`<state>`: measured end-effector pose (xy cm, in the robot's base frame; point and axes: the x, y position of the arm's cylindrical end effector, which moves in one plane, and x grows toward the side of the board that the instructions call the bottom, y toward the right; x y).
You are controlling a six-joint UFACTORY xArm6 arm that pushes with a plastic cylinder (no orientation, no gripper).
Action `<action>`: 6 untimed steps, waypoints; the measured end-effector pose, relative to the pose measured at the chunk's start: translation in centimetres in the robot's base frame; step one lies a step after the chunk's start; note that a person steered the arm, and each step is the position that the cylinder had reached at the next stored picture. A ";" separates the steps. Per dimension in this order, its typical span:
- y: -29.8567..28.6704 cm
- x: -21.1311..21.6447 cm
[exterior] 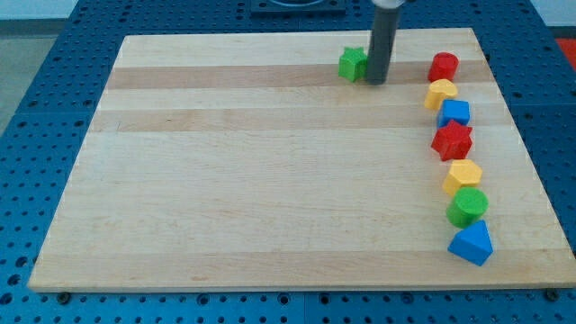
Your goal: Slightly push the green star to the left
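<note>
Presently the green star [353, 63] sits near the view's top edge of the wooden desk [252, 180], with my tip [376, 81] touching or just beside its right flank. The end effector is a plain rod with no jaws, so it holds nothing. In my judgement, the main risk is overshoot: only a slight push is asked, and a long stroke would carry the star too far left. An off-centre contact could also spin it or let it slip past the rod. The column at the view's right, from the red cylinder [443, 66] down to the blue triangle [472, 243], lies apart and looks safe. No brands, labels or writing are legible.
</note>
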<state>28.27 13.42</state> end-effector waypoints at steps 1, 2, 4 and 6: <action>1.6 -2.3; 1.6 -2.4; 10.1 -7.2; 16.2 -7.3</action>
<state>20.95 29.58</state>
